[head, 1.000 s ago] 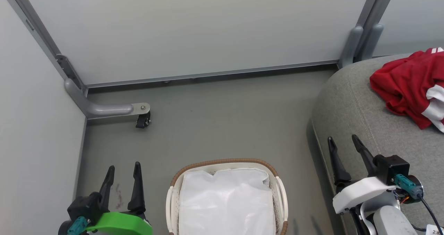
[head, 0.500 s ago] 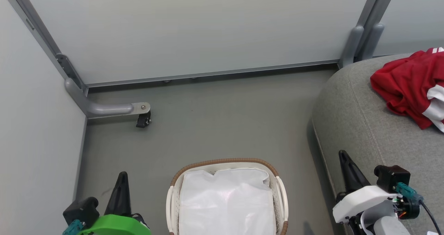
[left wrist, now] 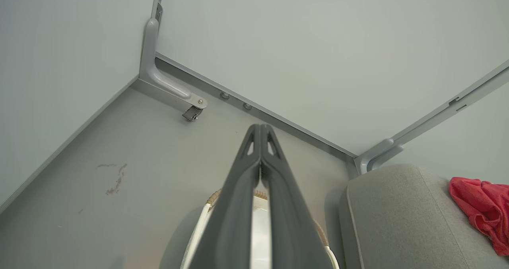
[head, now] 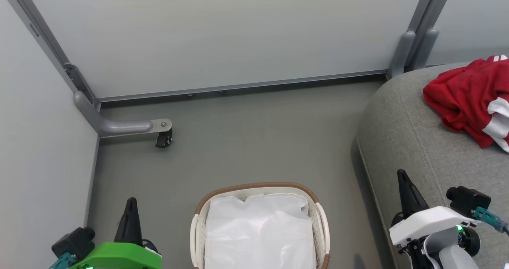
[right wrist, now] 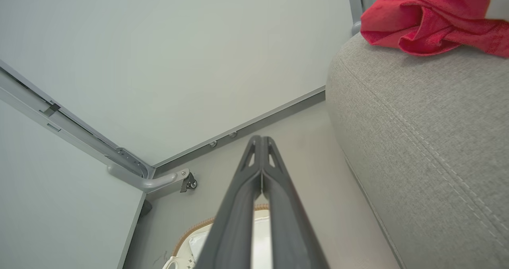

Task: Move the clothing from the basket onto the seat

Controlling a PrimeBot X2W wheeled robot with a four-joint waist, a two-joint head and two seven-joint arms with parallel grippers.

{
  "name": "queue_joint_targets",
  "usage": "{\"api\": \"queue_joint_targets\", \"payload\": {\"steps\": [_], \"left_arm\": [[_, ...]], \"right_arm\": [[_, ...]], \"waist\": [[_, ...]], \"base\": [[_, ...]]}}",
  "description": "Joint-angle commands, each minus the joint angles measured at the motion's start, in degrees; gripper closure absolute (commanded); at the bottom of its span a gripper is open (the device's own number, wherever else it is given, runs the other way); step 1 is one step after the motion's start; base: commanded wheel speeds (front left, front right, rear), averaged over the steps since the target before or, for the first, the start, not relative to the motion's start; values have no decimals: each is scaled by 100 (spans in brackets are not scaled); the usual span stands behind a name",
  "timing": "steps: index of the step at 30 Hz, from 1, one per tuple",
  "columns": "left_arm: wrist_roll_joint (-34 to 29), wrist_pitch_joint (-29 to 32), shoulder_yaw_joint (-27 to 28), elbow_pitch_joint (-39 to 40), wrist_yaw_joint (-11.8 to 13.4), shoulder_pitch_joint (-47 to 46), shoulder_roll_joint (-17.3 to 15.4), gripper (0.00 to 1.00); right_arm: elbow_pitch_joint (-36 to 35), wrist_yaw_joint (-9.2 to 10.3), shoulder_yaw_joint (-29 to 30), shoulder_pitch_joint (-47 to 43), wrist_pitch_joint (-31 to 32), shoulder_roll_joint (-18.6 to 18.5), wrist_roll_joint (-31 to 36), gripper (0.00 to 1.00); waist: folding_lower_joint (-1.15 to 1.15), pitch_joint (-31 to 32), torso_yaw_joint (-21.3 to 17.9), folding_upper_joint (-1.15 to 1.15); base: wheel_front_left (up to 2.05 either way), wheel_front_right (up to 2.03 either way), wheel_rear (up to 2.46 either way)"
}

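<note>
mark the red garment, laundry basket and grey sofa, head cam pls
red garment (head: pixel 463 96): head view, on its bunched red folds.
laundry basket (head: pixel 256 185): head view, on the far brown woven rim.
grey sofa (head: pixel 397 126): head view, on bare upholstery near the rounded corner.

Left pincer (head: pixel 130 207): I see two long, dark, tapered fingers (left wrist: pixel 238 197), matt grey at close range, each with a triangular cut-out near the tip. The wrist behind them carries a bright green shell (head: pixel 119 257), a black block (head: pixel 73 240) and a teal connector (head: pixel 63 260).

Right pincer (head: pixel 402 179): I see matching fingers (right wrist: pixel 238 205) on a white shell (head: pixel 429 221). This wrist carries a second black block (head: pixel 468 197) and a second teal connector (head: pixel 488 216) feeding a thin black cable (head: pixel 502 227). I also see a small green indicator light (head: pixel 459 228) and a pale grey forearm (head: pixel 453 257).
</note>
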State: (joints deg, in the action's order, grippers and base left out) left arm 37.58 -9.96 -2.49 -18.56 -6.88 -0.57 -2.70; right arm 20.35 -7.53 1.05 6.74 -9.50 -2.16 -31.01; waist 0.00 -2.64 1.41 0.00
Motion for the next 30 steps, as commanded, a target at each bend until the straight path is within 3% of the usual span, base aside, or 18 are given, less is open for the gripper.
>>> {"api": "queue_joint_targets", "payload": {"steps": [1,30], "left_arm": [[218,52,46,108,-12,-159,-36,100],[2242,643,355,252,-34,-341,-56,100]], "right_arm": [[-121,1,37,43,51,-32,-237,100],[-329,3,235,7,644,-54,-2480,100]], "waist": [[0,3,-2,0],[0,70,-40,0]], "base": [[0,0,0],[0,0,0]]}}
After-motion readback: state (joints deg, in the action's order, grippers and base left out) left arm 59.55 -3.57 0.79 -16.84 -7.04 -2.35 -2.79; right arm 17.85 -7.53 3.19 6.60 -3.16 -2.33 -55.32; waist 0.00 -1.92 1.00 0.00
